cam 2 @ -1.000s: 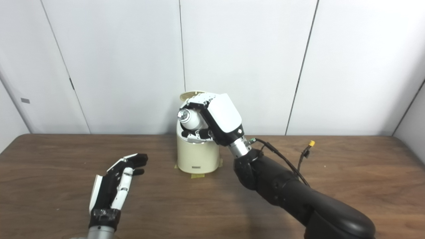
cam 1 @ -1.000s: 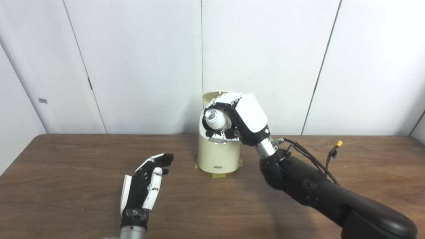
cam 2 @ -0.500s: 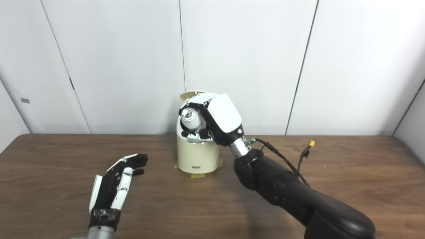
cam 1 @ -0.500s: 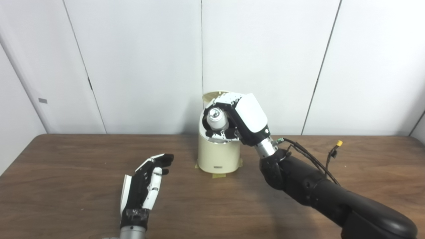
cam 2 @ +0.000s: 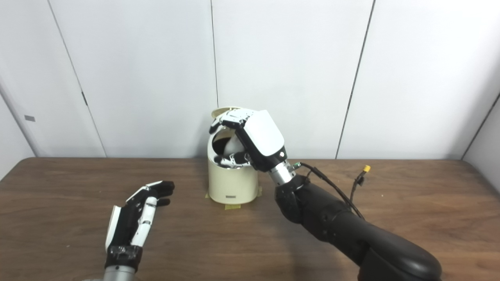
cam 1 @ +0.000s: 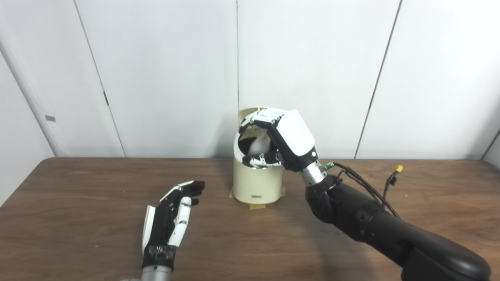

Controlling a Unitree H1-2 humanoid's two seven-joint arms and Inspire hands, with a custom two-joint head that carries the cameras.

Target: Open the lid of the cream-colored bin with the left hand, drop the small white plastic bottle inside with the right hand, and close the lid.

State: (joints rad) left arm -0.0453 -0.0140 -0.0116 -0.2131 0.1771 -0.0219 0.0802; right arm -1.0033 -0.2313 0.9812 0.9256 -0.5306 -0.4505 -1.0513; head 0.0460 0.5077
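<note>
The cream-colored bin (cam 1: 258, 183) stands at the back middle of the table, its lid (cam 1: 248, 112) tipped up behind the dark mouth. My right hand (cam 1: 287, 136) hovers right over that mouth with its fingers spread apart. The small white bottle (cam 1: 257, 146) shows in the mouth between the fingers and thumb, loose from them and partly sunk into the bin. My left hand (cam 1: 172, 218) hangs half open above the table to the left front of the bin, palm turned sideways, holding nothing.
Yellow tape (cam 1: 258, 205) pins the bin's base to the wooden table (cam 1: 78, 187). Cables with a yellow connector (cam 1: 398, 168) hang off my right forearm. White wall panels stand close behind the bin.
The right hand's fingers have spread and let go of the bottle, which has dropped from the grasp into the bin's mouth. The left hand has not moved.
</note>
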